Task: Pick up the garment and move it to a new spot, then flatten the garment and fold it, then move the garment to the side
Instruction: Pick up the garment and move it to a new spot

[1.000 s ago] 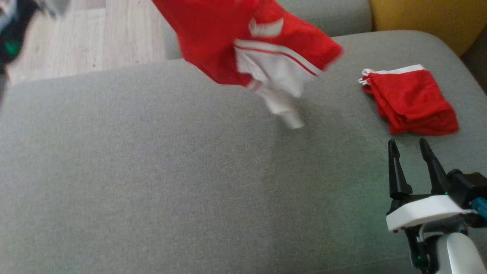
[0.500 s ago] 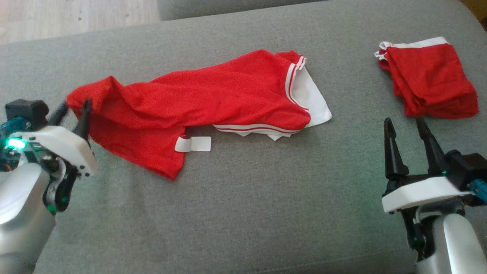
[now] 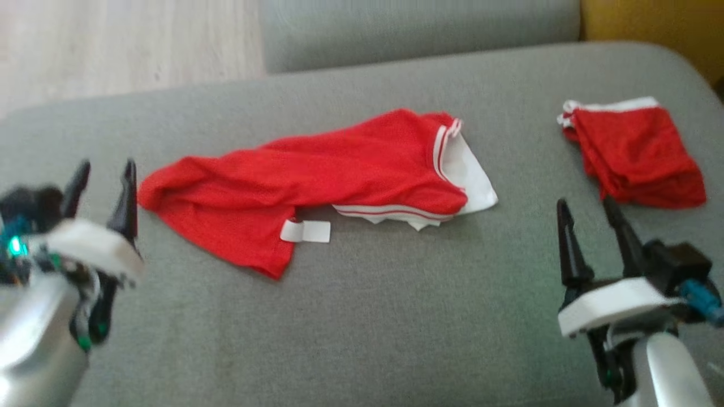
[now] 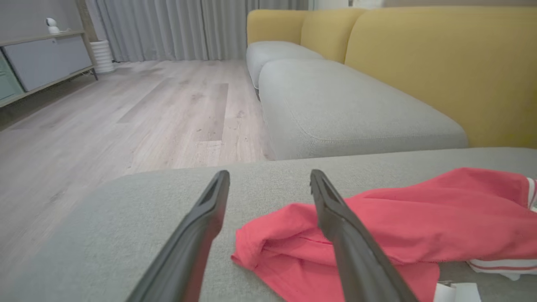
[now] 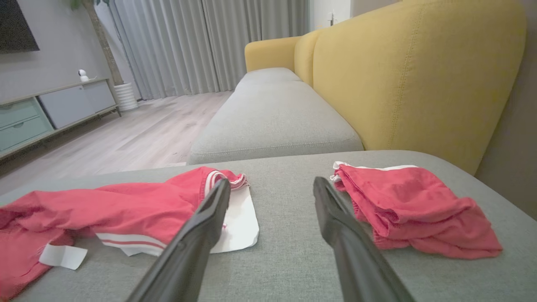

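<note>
The rumpled red mesh garment (image 3: 317,175) with white striped trim is lying across the middle of the wide grey fabric seat cushion (image 3: 362,322), bunching lengthwise and showing a white label tab (image 3: 305,230) along its near edge. It is resting free on the cushion, so the move to a new spot looks done, and the creases are calling for flattening next.

The left gripper (image 3: 107,167) is hovering over the cushion's left end, its two dark fingers spreading wide with nothing between them, just beside the garment's left tip. It has just let go of that end and is drawing back. The right gripper (image 3: 584,201) is hanging over the cushion's near right part, likewise splayed and empty, likely keeping clear until a stretch needs both arms.

A folded red bundle with a white edge (image 3: 633,152) is sitting at the cushion's far right corner, well apart from the garment, seemingly a finished piece parked out of the way.
</note>
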You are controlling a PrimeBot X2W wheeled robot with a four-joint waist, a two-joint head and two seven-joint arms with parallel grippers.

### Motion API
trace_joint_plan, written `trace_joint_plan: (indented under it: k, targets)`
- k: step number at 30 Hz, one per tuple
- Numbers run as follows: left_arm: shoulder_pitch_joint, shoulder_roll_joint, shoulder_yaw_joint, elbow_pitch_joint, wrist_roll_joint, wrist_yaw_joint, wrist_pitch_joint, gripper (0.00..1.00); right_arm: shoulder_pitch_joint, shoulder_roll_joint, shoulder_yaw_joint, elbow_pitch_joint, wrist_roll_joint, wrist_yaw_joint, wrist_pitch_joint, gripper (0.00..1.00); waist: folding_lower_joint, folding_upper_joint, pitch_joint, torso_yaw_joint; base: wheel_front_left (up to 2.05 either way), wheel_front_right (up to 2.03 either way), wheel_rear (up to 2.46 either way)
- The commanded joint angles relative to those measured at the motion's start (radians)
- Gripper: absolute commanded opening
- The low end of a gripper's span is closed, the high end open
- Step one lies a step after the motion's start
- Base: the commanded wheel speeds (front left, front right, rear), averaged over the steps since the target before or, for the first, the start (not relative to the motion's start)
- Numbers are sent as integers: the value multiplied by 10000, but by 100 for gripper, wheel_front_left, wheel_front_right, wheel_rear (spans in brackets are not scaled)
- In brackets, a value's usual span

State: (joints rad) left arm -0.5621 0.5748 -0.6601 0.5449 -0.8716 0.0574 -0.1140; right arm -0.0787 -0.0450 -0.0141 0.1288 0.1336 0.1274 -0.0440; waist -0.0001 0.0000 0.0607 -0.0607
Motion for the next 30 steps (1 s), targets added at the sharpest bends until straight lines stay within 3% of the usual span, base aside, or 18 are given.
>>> trace_joint_plan:
  k: [1, 10, 17, 23, 30]
  targets:
    - [-17, 464, 532, -292, -95, 117, -187, 100, 37, -52, 253, -264, 3, 33, -51, 100, 1, 0, -560, 204, 0, 0, 0]
    - [2835, 480, 847, -2946, -283, 1697, -1136, 100, 967, -52, 354, -202, 121, 33, -129, 100, 1, 0, -1419, 577, 0, 0, 0]
    - [5128, 7, 1157, -5000, -206, 2966, -1422, 100, 1616, -52, 498, -37, 273, 33, -316, 100, 1, 0, -1704, 681, 0, 0, 0]
    - [6572, -411, 1315, -5796, 111, 3381, -1469, 100, 2047, -52, 581, 190, 499, 33, -495, 100, 1, 0, -1915, 723, 0, 0, 0]
    - [7309, -600, 1343, -6047, 583, 3350, -1475, 100, 2202, -52, 692, 378, 437, 33, -525, 100, 1, 0, -2059, 738, 0, 0, 0]
